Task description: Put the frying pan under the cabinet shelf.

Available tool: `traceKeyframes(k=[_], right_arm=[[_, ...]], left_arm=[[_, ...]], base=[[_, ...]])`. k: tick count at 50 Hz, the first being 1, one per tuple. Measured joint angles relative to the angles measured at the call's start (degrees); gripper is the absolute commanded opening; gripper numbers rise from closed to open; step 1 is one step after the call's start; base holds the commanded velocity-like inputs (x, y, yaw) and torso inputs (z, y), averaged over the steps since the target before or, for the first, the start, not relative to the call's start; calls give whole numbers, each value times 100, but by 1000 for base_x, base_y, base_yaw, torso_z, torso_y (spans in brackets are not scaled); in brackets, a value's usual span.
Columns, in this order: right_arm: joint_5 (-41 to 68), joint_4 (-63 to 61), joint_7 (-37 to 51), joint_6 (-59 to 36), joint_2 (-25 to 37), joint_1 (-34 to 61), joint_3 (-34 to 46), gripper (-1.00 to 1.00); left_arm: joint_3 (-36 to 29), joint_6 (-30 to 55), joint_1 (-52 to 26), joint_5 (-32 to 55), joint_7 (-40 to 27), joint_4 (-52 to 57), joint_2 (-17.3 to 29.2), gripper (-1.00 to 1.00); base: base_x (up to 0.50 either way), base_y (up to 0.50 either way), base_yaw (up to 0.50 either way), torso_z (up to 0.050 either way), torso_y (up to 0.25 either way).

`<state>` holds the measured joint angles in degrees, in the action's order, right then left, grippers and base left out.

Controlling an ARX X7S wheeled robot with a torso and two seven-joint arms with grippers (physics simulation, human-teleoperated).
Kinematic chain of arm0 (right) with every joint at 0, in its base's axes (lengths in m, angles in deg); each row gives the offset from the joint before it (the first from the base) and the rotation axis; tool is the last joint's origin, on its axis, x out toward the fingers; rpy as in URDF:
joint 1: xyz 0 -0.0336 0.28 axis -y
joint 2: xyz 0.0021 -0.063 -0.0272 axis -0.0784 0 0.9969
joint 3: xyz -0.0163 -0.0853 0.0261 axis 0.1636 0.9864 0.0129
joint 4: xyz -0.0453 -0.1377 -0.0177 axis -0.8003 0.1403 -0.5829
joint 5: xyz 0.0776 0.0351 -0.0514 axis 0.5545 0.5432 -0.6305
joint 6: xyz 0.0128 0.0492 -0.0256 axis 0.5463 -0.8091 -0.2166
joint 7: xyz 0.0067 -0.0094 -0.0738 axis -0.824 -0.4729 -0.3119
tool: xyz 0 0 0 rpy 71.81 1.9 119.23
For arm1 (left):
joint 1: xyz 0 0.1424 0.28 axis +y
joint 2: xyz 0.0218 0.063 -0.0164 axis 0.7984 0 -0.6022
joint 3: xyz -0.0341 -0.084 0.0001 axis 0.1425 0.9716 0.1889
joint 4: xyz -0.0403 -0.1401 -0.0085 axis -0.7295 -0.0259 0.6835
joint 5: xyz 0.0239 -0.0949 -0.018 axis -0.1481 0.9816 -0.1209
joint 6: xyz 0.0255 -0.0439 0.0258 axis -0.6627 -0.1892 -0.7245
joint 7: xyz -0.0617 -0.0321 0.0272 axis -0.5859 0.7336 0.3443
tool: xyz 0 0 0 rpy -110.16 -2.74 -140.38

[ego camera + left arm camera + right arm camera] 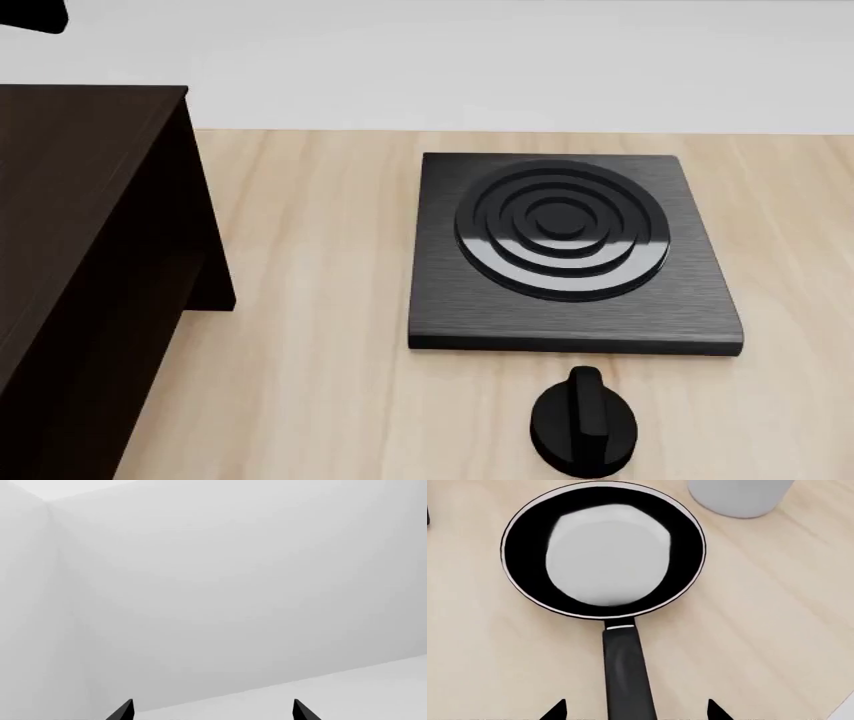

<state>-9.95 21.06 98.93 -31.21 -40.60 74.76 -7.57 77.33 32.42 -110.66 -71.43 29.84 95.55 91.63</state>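
Looking down from the right wrist camera, the frying pan (604, 550) sits flat on the light wood table (774, 605), and its long black handle (626, 672) runs straight back between the two fingertips of the right gripper (636, 711). The jaws are spread wide, one tip on each side of the handle, and neither one touches it. So the pan's long axis lines up with the gripper, bowl end pointing away, handle end toward it. The handle's far end is cut off at the frame edge.

The pan is round and glossy black with a thin silvery rim, and a big pale reflection fills its bottom. A white container (740, 497) stands just past the rim.

The left gripper (213, 711) is spread open too, facing only plain pale walls.

The head camera shows the dark cabinet (80, 230), a square burner plate (574, 250) and a black knob (583, 425), but not the pan.
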Motion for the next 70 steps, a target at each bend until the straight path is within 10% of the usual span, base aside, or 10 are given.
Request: traceKeyframes(k=[29, 30, 70], right_arm=[[-568, 783, -416, 666, -273, 138, 718, 100], [-591, 801, -424, 679, -279, 137, 741, -100], [2678, -501, 1922, -2168, 845, 2441, 1400, -100]], left_arm=[[48, 158, -116, 115, -72, 79, 25, 100], [51, 160, -115, 118, -74, 83, 29, 100], [382, 370, -100, 350, -112, 329, 196, 100]], base=[[0, 0, 0, 0, 0], [0, 0, 0, 0, 0], [0, 0, 0, 0, 1]])
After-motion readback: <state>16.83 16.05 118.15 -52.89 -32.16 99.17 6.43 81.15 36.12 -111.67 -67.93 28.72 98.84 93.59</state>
